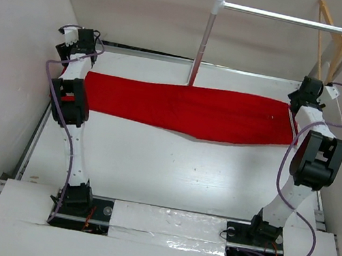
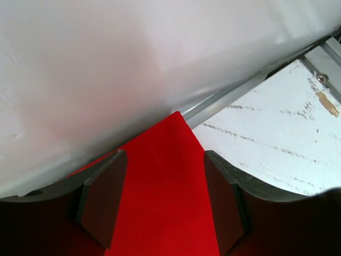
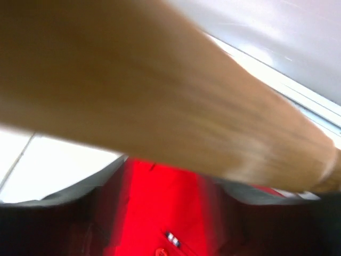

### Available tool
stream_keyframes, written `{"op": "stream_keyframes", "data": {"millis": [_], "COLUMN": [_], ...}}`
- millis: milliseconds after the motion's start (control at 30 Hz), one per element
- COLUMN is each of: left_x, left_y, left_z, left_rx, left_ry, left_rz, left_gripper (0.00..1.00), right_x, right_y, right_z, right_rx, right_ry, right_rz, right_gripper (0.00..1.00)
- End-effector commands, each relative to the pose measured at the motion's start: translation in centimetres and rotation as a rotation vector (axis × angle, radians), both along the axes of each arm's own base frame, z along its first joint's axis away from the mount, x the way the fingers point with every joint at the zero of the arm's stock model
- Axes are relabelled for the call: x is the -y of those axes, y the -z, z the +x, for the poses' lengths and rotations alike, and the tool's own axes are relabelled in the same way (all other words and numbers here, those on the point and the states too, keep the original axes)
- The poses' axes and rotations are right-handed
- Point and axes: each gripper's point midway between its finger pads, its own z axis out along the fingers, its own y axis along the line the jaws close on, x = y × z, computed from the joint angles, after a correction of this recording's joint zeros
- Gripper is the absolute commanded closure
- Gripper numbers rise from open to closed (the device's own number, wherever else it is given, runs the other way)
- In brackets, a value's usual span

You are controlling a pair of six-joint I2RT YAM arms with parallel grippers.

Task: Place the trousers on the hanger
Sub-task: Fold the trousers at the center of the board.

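Bright red trousers (image 1: 188, 108), plain and unpatterned from above; a few small white stripes on the red in the right wrist view. Light tan wooden hanger (image 1: 329, 36). Silver rail (image 1: 290, 18) with white corner joints. White worktop (image 1: 170, 168), flecked grey. Left arm (image 1: 73, 150) and right arm (image 1: 293, 189) white with black joints; purple cable (image 1: 314, 243).

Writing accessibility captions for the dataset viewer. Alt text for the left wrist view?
Red trousers run up the middle of the open left gripper, with its two dark fingers standing apart on either side. Behind are a plain white wall and a metal frame strip, with scuffed white tabletop at the right.
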Motion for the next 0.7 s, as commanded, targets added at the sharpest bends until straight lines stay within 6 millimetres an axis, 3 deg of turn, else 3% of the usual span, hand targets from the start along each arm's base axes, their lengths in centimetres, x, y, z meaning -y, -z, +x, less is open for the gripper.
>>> {"op": "stream_keyframes", "data": {"millis": [0, 67, 100, 133, 167, 233, 267, 367, 400, 433, 467, 500, 533, 567, 600, 633, 667], "left_x": [-1.0, -0.5, -0.3, 0.0, 0.8, 1.6, 2.2, 4.4, 4.8, 6.2, 6.8, 7.2, 8.0, 8.4, 9.0, 9.1, 9.4], "left_y": [-3.2, -3.9, -3.2, -2.9, -4.3, -2.8, -2.6, -3.3, -1.6, -1.0, -2.2, -0.6, -0.4, -1.4, -0.4, -0.1, -1.1], "left_z": [0.2, -0.3, -1.0, -1.6, -1.9, -3.8, -5.3, -7.3, -9.0, -9.3, -10.0, -11.6, -12.0, -12.5, -13.7, -14.5, -15.1], "left_rx": [0.059, 0.077, 0.061, 0.051, 0.075, 0.049, 0.062, 0.115, 0.092, 0.119, 0.157, 0.136, 0.144, 0.182, 0.162, 0.163, 0.197], "left_ry": [-0.014, -0.010, -0.013, -0.012, 0.001, -0.002, -0.009, 0.031, 0.024, 0.040, 0.047, 0.035, 0.053, 0.050, 0.046, 0.042, 0.041], "left_rz": [0.049, 0.028, 0.014, -0.002, -0.005, -0.049, -0.084, -0.191, -0.238, -0.315, -0.342, -0.377, -0.414, -0.436, -0.461, -0.480, -0.491], "left_gripper": [0.43, 0.43, 0.43, 0.43, 0.44, 0.47, 0.47, 0.50, 0.50, 0.50, 0.50, 0.50, 0.50, 0.50, 0.50, 0.51, 0.51], "right_x": [-1.4, -2.5, -2.7, -3.5, -4.2, -4.9, -5.1, -6.3, -7.4, -7.6, -8.5, -9.3, -9.9, -10.2, -10.8, -11.4, -11.8], "right_y": [-2.7, -3.1, -3.2, -3.5, -3.8, -3.6, -3.1, -2.4, -1.4, -1.1, -0.7, -0.1, 0.6, 1.0, 1.3, 0.5, 2.3], "right_z": [1.5, 0.6, 0.3, 0.2, -0.3, -1.2, -2.5, -4.1, -5.5, -6.1, -6.7, -7.3, -8.6, -9.2, -9.8, -10.4, -11.8], "right_rx": [0.064, 0.083, 0.084, 0.088, 0.090, 0.079, 0.072, 0.098, 0.096, 0.105, 0.111, 0.113, 0.119, 0.115, 0.119, 0.147, 0.120], "right_ry": [-0.085, -0.119, -0.129, -0.145, -0.158, -0.164, -0.164, -0.166, -0.189, -0.184, -0.199, -0.218, -0.234, -0.242, -0.258, -0.274, -0.284], "right_rz": [-0.033, -0.039, -0.035, -0.035, -0.033, -0.025, -0.019, 0.024, 0.050, 0.071, 0.083, 0.098, 0.118, 0.126, 0.133, 0.130, 0.144], "right_gripper": [0.26, 0.10, 0.05, 0.04, 0.04, 0.04, 0.05, 0.12, 0.20, 0.24, 0.30, 0.40, 0.49, 0.65, 0.82, 0.92, 1.00]}}
